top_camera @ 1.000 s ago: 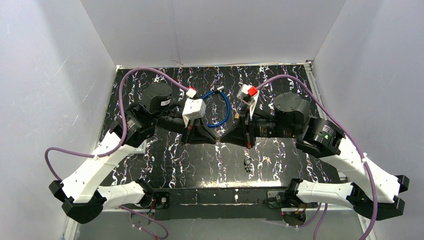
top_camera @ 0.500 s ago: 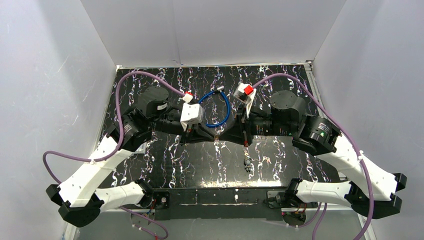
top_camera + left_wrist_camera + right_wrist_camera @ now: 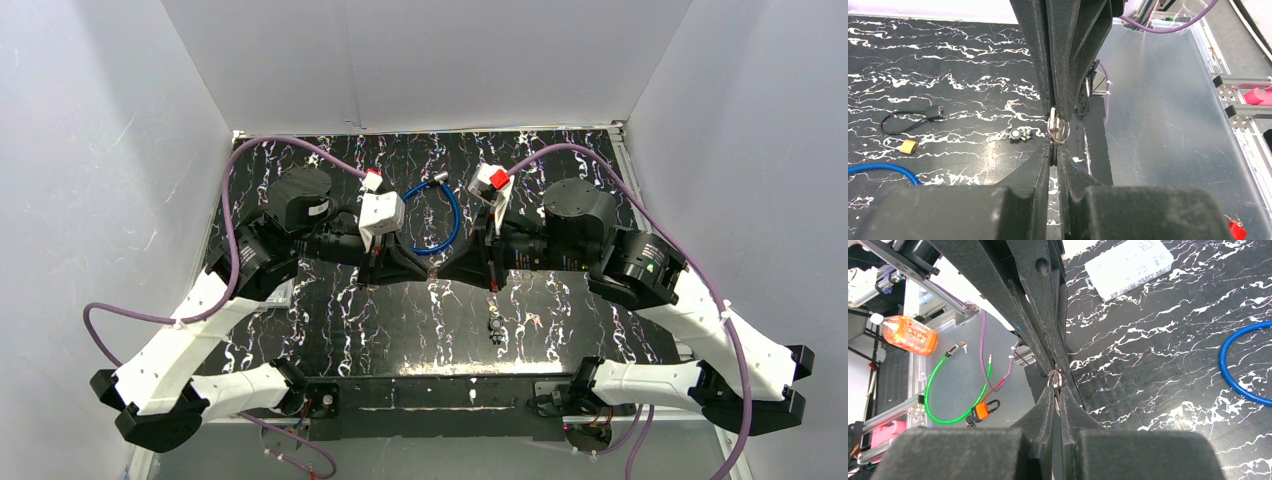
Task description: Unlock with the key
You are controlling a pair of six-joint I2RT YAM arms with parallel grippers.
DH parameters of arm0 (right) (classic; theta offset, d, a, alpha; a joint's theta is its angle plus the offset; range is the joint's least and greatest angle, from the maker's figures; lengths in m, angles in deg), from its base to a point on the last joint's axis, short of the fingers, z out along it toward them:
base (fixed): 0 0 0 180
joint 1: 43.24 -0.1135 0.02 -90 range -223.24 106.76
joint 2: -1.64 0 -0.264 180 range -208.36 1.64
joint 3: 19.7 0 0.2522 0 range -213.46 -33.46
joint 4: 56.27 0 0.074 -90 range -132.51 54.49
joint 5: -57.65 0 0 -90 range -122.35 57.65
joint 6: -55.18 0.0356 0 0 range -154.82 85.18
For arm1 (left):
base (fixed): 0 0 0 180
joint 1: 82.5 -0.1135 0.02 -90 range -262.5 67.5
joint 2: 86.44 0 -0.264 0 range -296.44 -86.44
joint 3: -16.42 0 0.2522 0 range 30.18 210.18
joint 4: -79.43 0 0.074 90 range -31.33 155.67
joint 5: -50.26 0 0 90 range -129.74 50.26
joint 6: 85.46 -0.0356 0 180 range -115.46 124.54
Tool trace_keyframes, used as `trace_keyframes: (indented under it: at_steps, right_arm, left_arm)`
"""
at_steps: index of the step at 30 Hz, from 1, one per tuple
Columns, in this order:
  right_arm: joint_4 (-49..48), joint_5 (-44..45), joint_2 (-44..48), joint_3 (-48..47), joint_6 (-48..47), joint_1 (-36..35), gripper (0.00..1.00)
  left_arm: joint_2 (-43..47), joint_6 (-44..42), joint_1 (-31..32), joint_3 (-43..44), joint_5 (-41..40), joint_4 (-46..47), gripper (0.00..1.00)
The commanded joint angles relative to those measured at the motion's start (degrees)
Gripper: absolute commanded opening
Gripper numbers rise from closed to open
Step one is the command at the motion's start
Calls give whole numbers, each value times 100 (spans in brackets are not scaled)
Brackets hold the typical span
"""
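Small silver key ring [image 3: 1058, 130] is held mid-air over the black marbled bench [image 3: 400, 320], where both arms' tips meet. Left jaws are clamped on it. Right jaws' hold cannot be told. One firm grip should be confirmed before parting. Small brass padlock [image 3: 908, 146] is lying well apart.

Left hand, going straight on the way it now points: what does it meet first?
The right hand, almost at once, it seems. The left hand faces it tip to tip, with only the key ring between their tips.
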Motion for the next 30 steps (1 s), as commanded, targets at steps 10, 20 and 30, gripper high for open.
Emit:
trace_keyframes:
  at_steps: [10,20,30]
  right_arm:
    - [697,265,-62,-378,-393,-155,1]
    - [995,439,-137,-578,-525,-251,1]
    - [842,424,64,-653,-519,-260,1]
  left_arm:
    - [58,377,-40,571,516,-349,9]
    - [-282,528,-44,1042,799,-466,11]
    - [35,-1020,-42,120,178,-868,54]
